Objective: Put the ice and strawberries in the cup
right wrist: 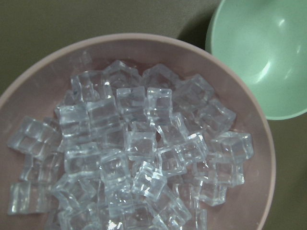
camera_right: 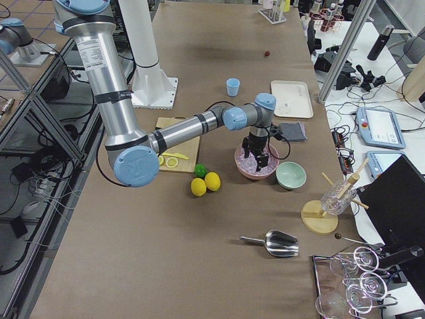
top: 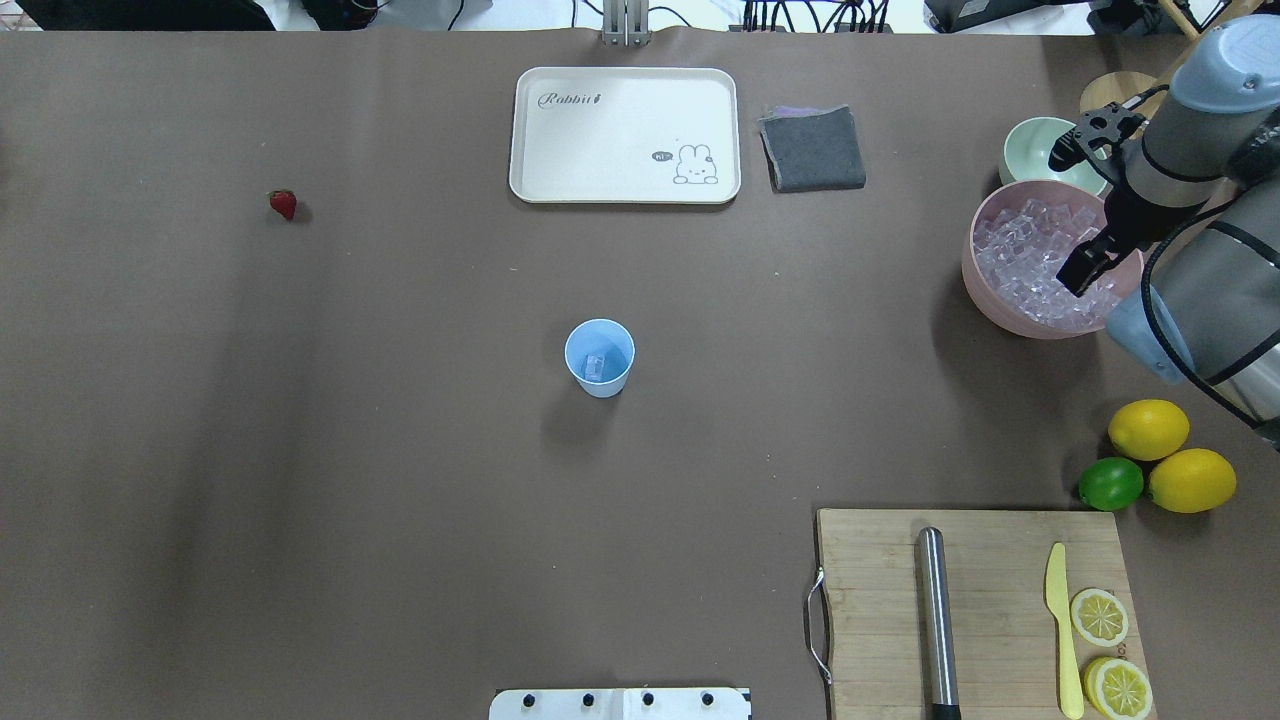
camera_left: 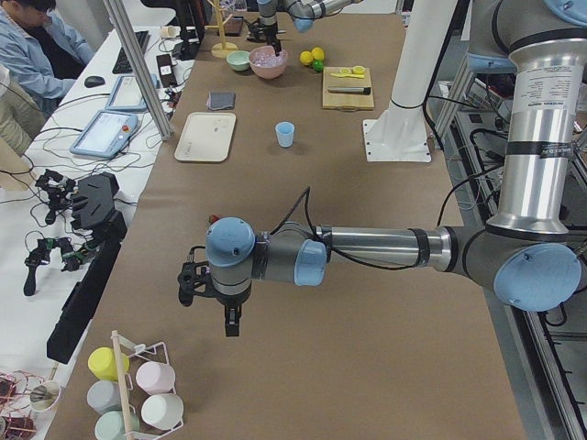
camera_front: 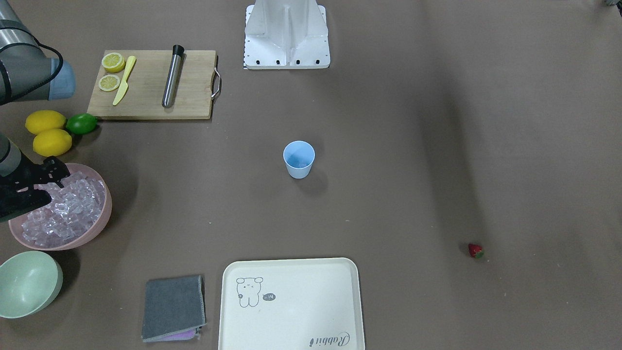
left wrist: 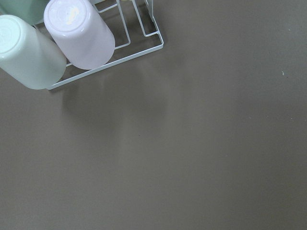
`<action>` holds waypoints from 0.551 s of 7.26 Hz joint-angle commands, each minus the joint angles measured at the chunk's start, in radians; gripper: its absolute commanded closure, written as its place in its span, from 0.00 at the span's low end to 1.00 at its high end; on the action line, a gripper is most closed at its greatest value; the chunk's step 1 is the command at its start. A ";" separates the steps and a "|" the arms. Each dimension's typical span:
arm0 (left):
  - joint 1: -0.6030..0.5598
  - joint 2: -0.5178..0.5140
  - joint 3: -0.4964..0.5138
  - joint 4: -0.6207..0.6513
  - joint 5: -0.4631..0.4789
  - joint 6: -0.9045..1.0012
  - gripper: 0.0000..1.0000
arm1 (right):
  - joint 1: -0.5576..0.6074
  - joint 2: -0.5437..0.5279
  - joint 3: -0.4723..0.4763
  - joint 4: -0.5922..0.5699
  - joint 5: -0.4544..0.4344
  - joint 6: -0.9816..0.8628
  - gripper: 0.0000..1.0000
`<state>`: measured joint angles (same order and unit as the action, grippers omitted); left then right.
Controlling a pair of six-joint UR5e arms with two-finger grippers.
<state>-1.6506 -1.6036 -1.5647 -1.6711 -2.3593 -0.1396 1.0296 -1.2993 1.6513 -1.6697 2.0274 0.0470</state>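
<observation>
Blue cup (camera_front: 299, 159) at centre, ice (camera_front: 68, 214) bowl at the left edge.
The cup stands upright, well apart from the strawberry (camera_front: 475, 250) at lower right. The right gripper (camera_front: 51, 184) hangs over the ice heaped in the pink bowl (camera_front: 106, 214); a green bowl (camera_front: 26, 287) sits just below it, and a tray (camera_front: 301, 291) lies at bottom centre.

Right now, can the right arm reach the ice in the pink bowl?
Probably yes: the right end effector hangs directly above the ice in the pink bowl, with nothing between them.
</observation>
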 commanded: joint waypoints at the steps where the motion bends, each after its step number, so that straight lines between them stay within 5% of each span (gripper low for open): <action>1: 0.000 0.001 -0.001 0.001 0.000 0.000 0.03 | -0.006 -0.002 0.007 -0.001 -0.003 0.004 0.14; 4: 0.000 0.001 -0.001 -0.001 0.000 0.000 0.03 | -0.008 -0.017 0.047 -0.019 0.005 0.017 0.21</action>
<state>-1.6506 -1.6030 -1.5660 -1.6708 -2.3593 -0.1396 1.0213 -1.3062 1.6751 -1.6800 2.0282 0.0600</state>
